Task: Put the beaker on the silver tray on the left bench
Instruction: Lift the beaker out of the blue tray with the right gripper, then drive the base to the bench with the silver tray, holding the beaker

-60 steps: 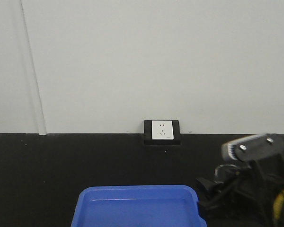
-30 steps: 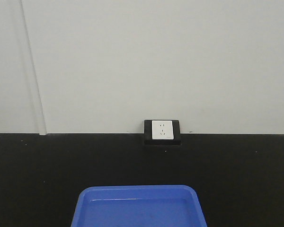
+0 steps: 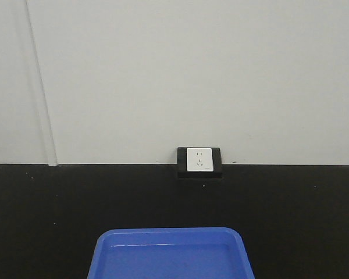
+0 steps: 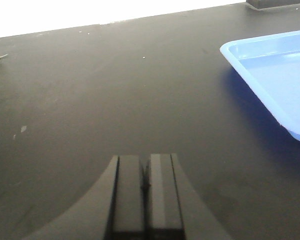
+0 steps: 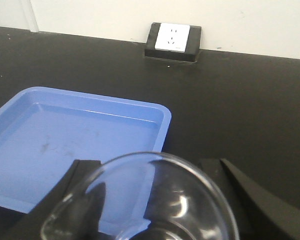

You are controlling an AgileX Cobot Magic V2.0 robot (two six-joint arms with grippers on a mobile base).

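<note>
In the right gripper [image 5: 150,192], low in its wrist view: the beaker [image 5: 140,175], clear glass, rim uppermost, axis seemingly upright. Dark fingers [image 5: 85,200] flank it at 9 and 3 o'clock and appear clamped on it. Its base is cut off by the frame edge.

- Blue tray [image 5: 65,130]: at 10 o'clock from the glass.
- Wall socket [image 5: 172,37]: at 12.
- Left gripper [image 4: 146,175]: tips pressed together, holding nothing, over the black worktop [image 4: 115,90].
- Silver tray, left bench: in no view, so their bearing cannot be told.
- Front view: shows neither arm.
</note>
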